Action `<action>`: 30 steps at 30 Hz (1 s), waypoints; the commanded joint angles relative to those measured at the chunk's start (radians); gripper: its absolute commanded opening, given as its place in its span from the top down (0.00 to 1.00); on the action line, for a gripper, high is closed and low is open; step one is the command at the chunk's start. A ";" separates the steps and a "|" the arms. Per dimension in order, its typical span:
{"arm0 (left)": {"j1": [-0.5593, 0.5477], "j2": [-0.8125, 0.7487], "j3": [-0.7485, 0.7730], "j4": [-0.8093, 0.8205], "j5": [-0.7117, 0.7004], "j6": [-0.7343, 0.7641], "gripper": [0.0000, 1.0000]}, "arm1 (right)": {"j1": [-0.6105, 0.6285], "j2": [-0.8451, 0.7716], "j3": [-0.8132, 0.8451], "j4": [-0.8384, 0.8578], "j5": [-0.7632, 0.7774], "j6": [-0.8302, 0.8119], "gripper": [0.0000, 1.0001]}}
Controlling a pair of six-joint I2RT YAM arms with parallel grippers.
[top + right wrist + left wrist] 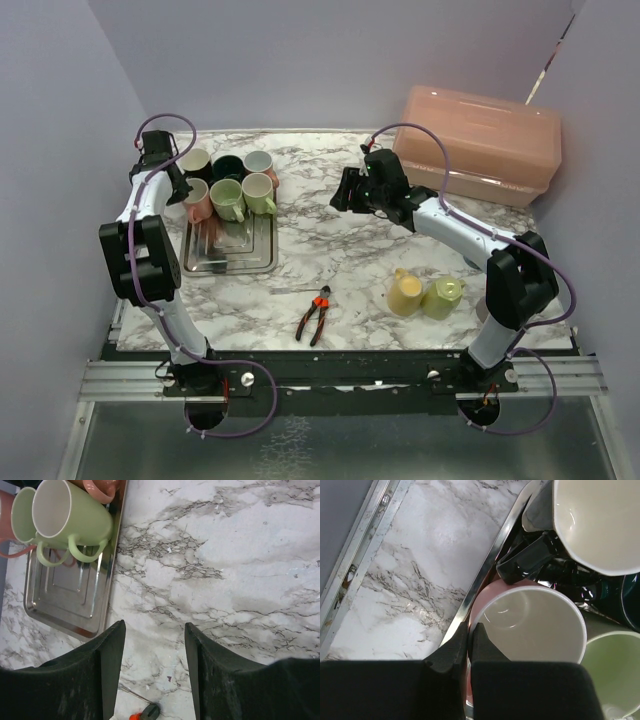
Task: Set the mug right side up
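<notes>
A pink mug (198, 203) with a white inside stands mouth up at the left of the metal tray (240, 262), among several upright mugs. My left gripper (184, 192) is shut on its rim. In the left wrist view one finger of the left gripper (469, 626) is inside the pink mug (485, 594) and one outside. A yellow mug (404, 292) and a green mug (443, 297) sit at the front right, both tipped over. My right gripper (338, 197) is open and empty above the table's middle; in the right wrist view marble, the tip of the pliers and a thin rod show between its fingers.
A pink lidded box (480, 140) stands at the back right. Red-handled pliers (315, 315) lie near the front edge, their tip also in the right wrist view (145, 713). Two green mugs (70, 517) stand on the tray (65, 590).
</notes>
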 commanded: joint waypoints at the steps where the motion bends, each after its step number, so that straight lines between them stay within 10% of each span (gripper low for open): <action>1: 0.011 0.030 0.060 0.051 0.000 -0.005 1.00 | -0.004 0.000 0.028 -0.038 0.031 -0.010 0.45; 9: 0.011 0.024 0.059 0.047 0.026 -0.033 0.80 | -0.004 -0.007 0.032 -0.059 0.037 -0.020 0.44; 15: 0.011 -0.029 0.044 -0.006 -0.040 -0.066 0.46 | -0.004 -0.018 0.055 -0.127 0.060 -0.046 0.40; 30: -0.025 -0.270 -0.018 -0.052 0.000 -0.034 0.01 | -0.034 -0.200 -0.030 -0.496 0.479 0.035 0.12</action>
